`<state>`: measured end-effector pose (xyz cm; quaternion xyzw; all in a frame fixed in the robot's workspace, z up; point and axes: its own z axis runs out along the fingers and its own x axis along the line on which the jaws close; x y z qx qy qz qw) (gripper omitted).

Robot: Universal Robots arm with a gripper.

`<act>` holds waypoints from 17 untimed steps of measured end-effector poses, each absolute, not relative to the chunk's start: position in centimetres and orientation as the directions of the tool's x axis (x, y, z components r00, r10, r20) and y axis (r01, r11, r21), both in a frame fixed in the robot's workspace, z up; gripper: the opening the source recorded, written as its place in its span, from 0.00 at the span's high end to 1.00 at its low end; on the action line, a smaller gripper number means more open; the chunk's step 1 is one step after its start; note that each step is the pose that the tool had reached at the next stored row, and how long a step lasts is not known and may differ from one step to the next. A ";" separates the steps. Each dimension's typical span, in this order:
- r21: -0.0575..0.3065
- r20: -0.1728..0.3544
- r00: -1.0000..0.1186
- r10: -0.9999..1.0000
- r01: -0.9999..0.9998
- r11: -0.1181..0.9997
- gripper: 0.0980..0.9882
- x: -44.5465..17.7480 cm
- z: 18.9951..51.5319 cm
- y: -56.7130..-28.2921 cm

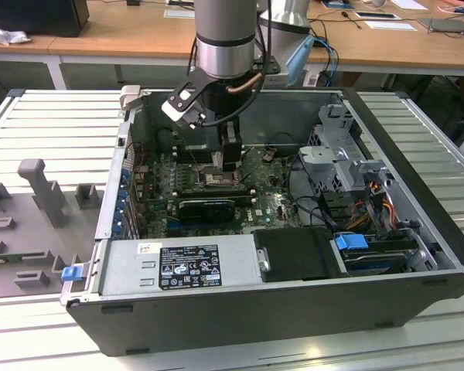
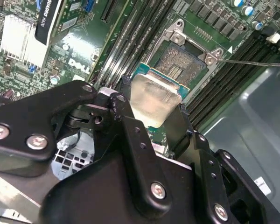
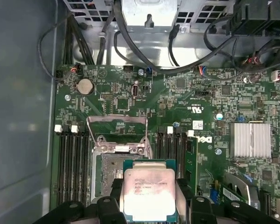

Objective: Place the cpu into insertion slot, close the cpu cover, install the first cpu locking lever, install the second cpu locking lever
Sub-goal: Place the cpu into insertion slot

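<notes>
cpu point(image 3: 149, 193), flat silvery metal square

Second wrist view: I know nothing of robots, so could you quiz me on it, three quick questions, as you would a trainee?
1. True or false: the cpu already lies seated in the insertion slot.
2. What holds the cpu? A) the jaws B) a person's hand C) nothing, it lies on the green board
3. Fill in: in the first wrist view the cpu cover stands ____ (open or shut).

Key: 1 false, the chip is held just off the bare slot; 2 A; 3 open.
</notes>
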<state>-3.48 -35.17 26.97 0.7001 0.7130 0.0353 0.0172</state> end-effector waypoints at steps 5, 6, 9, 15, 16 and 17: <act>0.074 0.025 -0.019 1.000 0.997 0.017 0.52 -3.5 26.3 -35.2; 0.074 0.025 -0.019 1.000 0.997 0.017 0.52 -3.5 26.0 -35.2; 0.074 0.025 -0.019 1.000 0.997 0.017 0.52 -3.7 25.2 -35.1; 0.074 0.025 -0.001 1.000 0.997 -0.001 0.52 -4.2 23.5 -34.0; 0.075 0.025 -0.001 1.000 0.997 -0.001 0.52 -4.2 23.4 -34.0; 0.074 0.025 -0.001 1.000 0.997 -0.001 0.52 -4.3 23.1 -33.9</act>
